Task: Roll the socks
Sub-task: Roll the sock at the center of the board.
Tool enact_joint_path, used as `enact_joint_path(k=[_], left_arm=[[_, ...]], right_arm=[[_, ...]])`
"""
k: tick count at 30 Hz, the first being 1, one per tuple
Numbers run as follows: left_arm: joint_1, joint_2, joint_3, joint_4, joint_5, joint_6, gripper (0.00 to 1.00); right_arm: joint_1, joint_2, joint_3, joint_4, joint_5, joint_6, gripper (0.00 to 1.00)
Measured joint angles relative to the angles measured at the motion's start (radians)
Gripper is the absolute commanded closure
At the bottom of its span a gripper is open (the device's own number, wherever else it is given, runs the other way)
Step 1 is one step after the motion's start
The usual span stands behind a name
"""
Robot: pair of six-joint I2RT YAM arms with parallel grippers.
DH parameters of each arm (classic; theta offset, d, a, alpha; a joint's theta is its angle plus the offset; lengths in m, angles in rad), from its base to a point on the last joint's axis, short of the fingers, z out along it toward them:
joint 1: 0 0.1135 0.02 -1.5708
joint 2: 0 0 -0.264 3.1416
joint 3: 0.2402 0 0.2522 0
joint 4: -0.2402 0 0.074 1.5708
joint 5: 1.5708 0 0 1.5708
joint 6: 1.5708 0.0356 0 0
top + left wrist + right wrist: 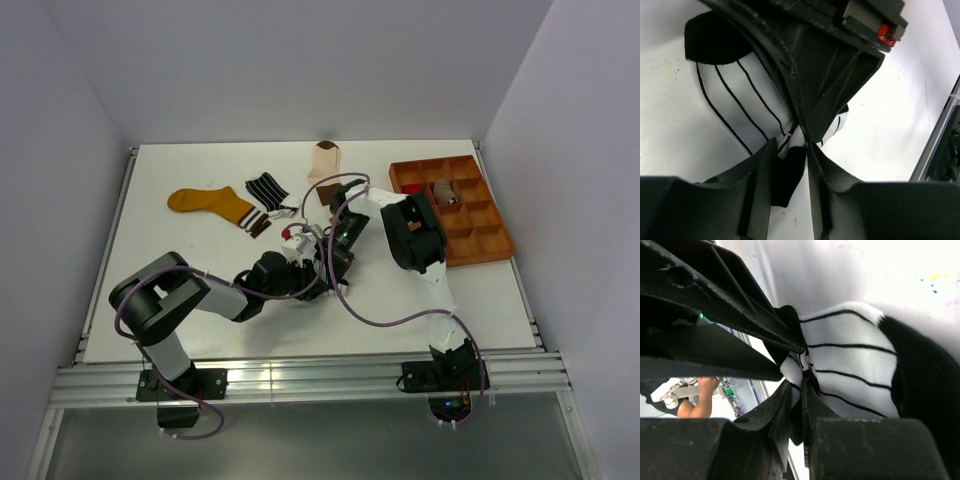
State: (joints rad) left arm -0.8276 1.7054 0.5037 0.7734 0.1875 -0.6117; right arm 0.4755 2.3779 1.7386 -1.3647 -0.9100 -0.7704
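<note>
White table [200, 200], grey walls [300, 70] at 9, 12 and 3 o'clock. Orange-brown compartment tray [492, 240] at 2 o'clock on table, slightly askew, near right edge. Grey-brown lump [444, 190] in one far compartment. Small red spot [412, 187] at its 9 o'clock, too small to identify. Aluminium rails [320, 378] along 6 o'clock edge. Right wrist view: yellow and blue flecks [935, 277] on tabletop at 1 o'clock, bare forearm [699, 399] at 8 o'clock, off table.

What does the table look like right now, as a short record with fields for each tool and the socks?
right tool: shut on the white striped sock
left tool: jaws around a black part of the same sock, grip unclear
loose socks: mustard sock, black striped sock, cream sock, all unrolled
tray: right side, one grey item inside
</note>
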Motion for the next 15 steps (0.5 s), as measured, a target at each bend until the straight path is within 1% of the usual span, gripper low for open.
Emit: enact_joint_path(k=[1,2,4,6,7,8,9,13,15], left_arm=[[0.001,0.003,0.0,0.0,0.0,-0.003,0.7],[0.002,0.006,0.0,0.0,0.0,-0.007,0.72],[0.004,0.013,0.006,-0.006,0.0,-0.022,0.81],[0.004,0.015,0.021,-0.029,0.002,-0.037,0.88],[0.004,0.019,0.035,-0.047,0.003,-0.043,0.98],[0.004,0.022,0.05,-0.072,0.003,-0.056,1.0],[0.004,0.025,0.065,-0.094,0.003,-0.066,1.0],[0.004,0.027,0.117,-0.193,0.003,-0.115,1.0],[0.006,0.03,0.136,-0.231,0.005,-0.137,1.0]], right_arm=[[-0.001,0.0,-0.001,0.0,0.0,0.0,0.9],[-0.003,0.0,-0.003,0.001,-0.001,0.001,0.9],[-0.007,0.0,-0.008,0.003,-0.002,0.008,0.9],[-0.01,0.0,-0.013,0.007,-0.003,0.016,0.89],[-0.013,0.0,-0.016,0.01,-0.002,0.019,0.87],[-0.016,0.0,-0.021,0.012,-0.001,0.026,0.83],[-0.018,-0.001,-0.026,0.015,-0.001,0.031,0.8],[-0.031,-0.029,-0.075,0.058,-0.005,0.079,0.63],[-0.031,-0.057,-0.098,0.084,-0.003,0.1,0.6]])
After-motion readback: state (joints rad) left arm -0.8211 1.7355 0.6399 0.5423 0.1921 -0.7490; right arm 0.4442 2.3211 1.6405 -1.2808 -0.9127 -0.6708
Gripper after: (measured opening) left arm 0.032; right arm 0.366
